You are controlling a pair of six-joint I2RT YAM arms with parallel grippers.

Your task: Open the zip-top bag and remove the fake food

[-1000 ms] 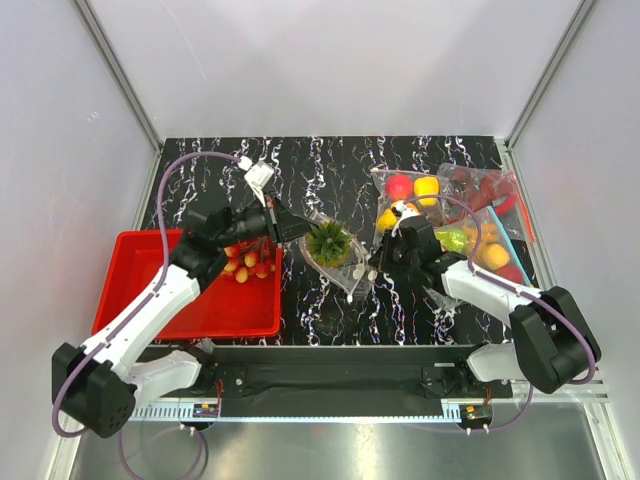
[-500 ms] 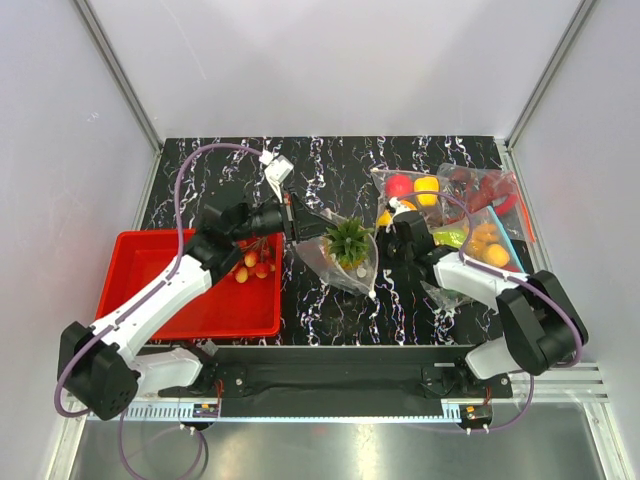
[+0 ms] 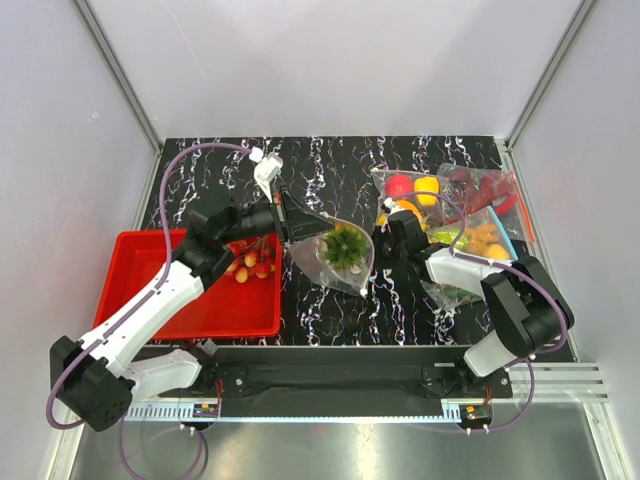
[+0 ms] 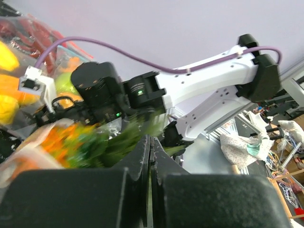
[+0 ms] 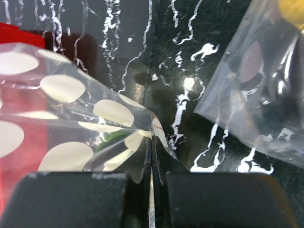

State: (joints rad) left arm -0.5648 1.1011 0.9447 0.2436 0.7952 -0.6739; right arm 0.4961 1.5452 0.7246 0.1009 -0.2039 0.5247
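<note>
The zip-top bag (image 3: 328, 268) hangs mid-worktop, stretched left to right: left gripper (image 3: 296, 228) clenched on its left edge, right gripper (image 3: 381, 235) pinching its right corner, fake food (image 3: 343, 247) inside, between them.

White-dotted bag (image 5: 95, 118), red tray (image 3: 245, 305), perhaps orange fruit (image 4: 53, 138)

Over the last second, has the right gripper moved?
Yes. The right gripper, pinching the zip-top bag, has moved down a little, closer to the worktop.
</note>
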